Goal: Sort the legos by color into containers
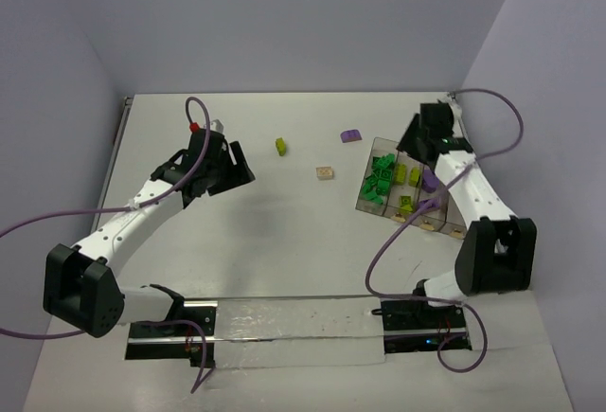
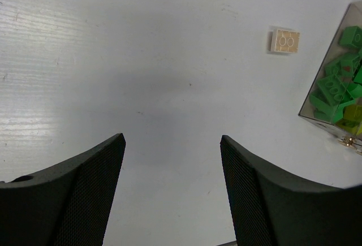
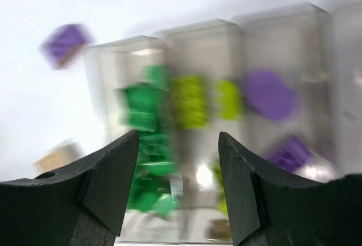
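**Both grippers empty, three bricks loose outside the bins**

Nearest the bases, the left gripper (image 2: 172,138) hangs over bare table (image 1: 284,241). Its jaws are spread and there is nothing between them.

Beyond it and to the right, a tan brick (image 2: 285,40) lies flat, studs up, just beside the bins (image 3: 266,37) but not touching them.

The four joined bins sit at a slant on the right side of the table. From the left, the first holds a heap of green bricks (image 1: 381,175), the second holds yellow-green bricks (image 1: 407,175), and the third holds purple bricks (image 3: 268,94). The wrist view cuts off the fourth bin at its right edge. From above, the right arm (image 1: 473,194) covers most of it, so I cannot tell what it holds.

The right gripper (image 3: 178,136) hovers over the bins with its jaws apart and nothing in them. Its own view is smeared with blur, so the bricks cannot be counted.

Farther back, a single yellow-green brick (image 1: 281,146) lies alone on the table, well apart from the bins. A lone purple brick (image 1: 351,134) rests near the far left corner of the bins.
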`<state>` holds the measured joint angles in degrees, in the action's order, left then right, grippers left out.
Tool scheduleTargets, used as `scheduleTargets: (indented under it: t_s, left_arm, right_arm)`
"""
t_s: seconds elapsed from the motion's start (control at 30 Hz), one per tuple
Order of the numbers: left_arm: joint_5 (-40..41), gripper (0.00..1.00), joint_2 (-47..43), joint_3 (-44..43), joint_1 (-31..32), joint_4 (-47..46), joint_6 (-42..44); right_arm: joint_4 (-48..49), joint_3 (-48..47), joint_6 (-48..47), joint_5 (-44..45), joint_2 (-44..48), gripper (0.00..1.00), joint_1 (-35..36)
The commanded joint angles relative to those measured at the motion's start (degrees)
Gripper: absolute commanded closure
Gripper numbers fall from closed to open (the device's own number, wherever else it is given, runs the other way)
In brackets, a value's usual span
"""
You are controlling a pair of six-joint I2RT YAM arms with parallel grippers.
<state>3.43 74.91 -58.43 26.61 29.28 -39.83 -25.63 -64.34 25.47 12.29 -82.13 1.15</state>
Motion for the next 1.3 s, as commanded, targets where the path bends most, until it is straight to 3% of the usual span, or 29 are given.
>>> scheduleTargets:
  t_s: [0.0, 0.23, 0.43, 0.7, 1.03, 1.27]
  left_arm:
    - [0.59, 0.24, -0.44, -2.82, 0.38, -1.99, 0.12]
    - [1.76, 0.24, -1.44, -2.29, 0.46, -1.07, 0.1]
    - [2.22, 0.24, -1.42, -2.37, 0.46, -0.27, 0.16]
    - [2.81, 0.24, -1.44, -1.67, 0.46, -0.2, 0.46]
    - [3.12, 0.24, -2.18, -0.61, 0.46, -0.13, 0.55]
    - [2.98, 0.24, -1.79, -0.62, 0.46, -0.2, 0.37]
  right_arm:
    - [-1.84, -15.53, -4.04, 1.86, -11.51, 0.34, 10.16]
    - [-13.87, -43.09, -1.46, -3.11, -34.28, 0.28, 14.15]
    - [-17.88, -59.13, 4.46, -2.9, -48.03, 0.28, 14.23]
    - [-18.73, -67.88, 5.73, -1.07, -57.32, 0.3, 14.23]
    - [-19.03, -74.23, 5.45, -5.15, -64.26, 0.35, 13.86]
    - [-17.64, -67.94, 3.5, -6.84, -61.56, 0.37, 14.23]
